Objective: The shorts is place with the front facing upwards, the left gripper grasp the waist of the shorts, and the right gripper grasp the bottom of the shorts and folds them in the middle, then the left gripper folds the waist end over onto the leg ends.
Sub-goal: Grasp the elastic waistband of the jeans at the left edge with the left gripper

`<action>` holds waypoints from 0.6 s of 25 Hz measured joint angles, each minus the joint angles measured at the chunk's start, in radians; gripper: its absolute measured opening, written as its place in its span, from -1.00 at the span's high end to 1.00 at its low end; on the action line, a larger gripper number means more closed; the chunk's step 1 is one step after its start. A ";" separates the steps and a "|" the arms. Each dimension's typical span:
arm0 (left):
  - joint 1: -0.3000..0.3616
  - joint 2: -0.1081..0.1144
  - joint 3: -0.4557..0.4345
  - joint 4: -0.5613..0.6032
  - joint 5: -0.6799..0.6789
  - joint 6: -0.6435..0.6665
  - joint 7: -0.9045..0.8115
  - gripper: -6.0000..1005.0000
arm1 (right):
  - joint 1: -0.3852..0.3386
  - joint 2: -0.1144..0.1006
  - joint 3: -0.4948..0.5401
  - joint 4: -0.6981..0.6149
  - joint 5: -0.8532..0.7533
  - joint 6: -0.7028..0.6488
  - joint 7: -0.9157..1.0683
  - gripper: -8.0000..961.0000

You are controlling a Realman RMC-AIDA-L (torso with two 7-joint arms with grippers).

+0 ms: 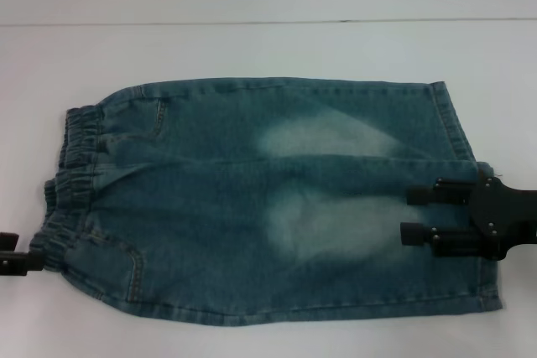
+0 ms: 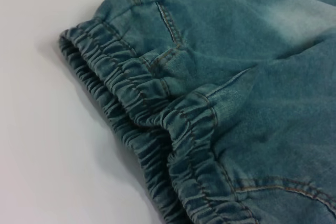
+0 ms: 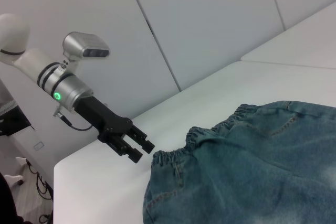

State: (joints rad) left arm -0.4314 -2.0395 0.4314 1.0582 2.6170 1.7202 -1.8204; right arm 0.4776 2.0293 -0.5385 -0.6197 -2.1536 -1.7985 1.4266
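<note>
The blue-green denim shorts (image 1: 252, 199) lie flat on the white table, with pale faded patches in the middle. The gathered waist of the shorts (image 1: 71, 182) is at the left end, seen close up as a ruffled band (image 2: 136, 108). The straight stitched bottom of the shorts (image 1: 453, 123) is at the right end. My right gripper (image 1: 407, 215) is open over the near leg, just inside its hem. My left gripper (image 1: 23, 252) is at the near corner of the waist. In the right wrist view the left gripper (image 3: 143, 149) is open, a short gap away from the waistband (image 3: 210, 135).
The white table (image 1: 252, 48) extends beyond the shorts on all sides, and its far edge meets a pale wall. In the right wrist view, the table's left edge (image 3: 79, 156) lies just behind the left arm.
</note>
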 joint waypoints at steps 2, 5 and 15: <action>-0.002 -0.006 0.012 -0.004 0.000 -0.018 -0.002 -0.28 | 0.001 0.000 0.000 0.000 0.001 -0.004 0.000 -0.65; -0.004 -0.007 0.032 -0.017 0.002 -0.045 -0.005 -0.28 | 0.001 0.000 0.002 0.000 0.005 -0.009 0.000 -0.65; -0.016 -0.011 0.062 -0.052 0.015 -0.068 -0.003 -0.25 | 0.003 0.003 0.000 0.009 0.006 -0.006 -0.007 -0.65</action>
State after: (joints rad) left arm -0.4479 -2.0507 0.4939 1.0067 2.6320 1.6517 -1.8232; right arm 0.4809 2.0323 -0.5382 -0.6108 -2.1475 -1.8045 1.4194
